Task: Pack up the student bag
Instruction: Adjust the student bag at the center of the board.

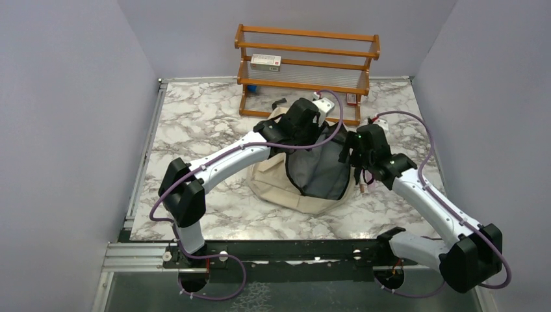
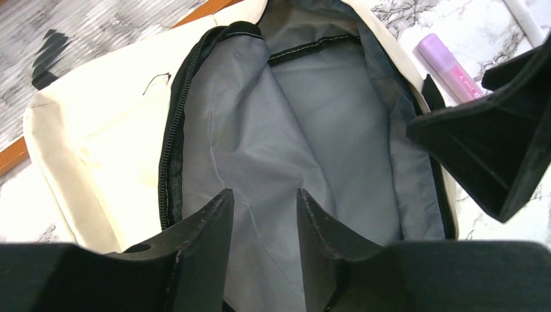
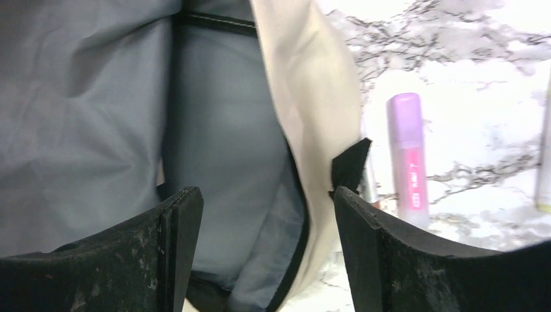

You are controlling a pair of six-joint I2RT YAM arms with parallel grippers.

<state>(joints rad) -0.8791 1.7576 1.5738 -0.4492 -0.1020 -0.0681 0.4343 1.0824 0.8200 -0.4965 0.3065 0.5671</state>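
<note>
The student bag point(image 1: 279, 185), cream canvas with black zippers, lies in the middle of the marble table with its mouth wide open and its grey lining point(image 2: 312, 130) showing. My left gripper point(image 2: 263, 198) hangs open over the lining, nothing between its fingers; in the top view it is at the bag's far edge point(image 1: 310, 133). My right gripper point(image 3: 266, 198) is open astride the bag's right rim point(image 3: 312, 130), with the cream edge and zipper in the gap and touching neither finger. It is at the bag's right side point(image 1: 354, 159).
A purple glue stick point(image 3: 406, 156) lies on the marble just right of the bag, next to a black strap tab point(image 3: 347, 166). A wooden rack point(image 1: 305, 65) stands at the back with a small box point(image 1: 266, 62) on a shelf. Grey walls enclose the table.
</note>
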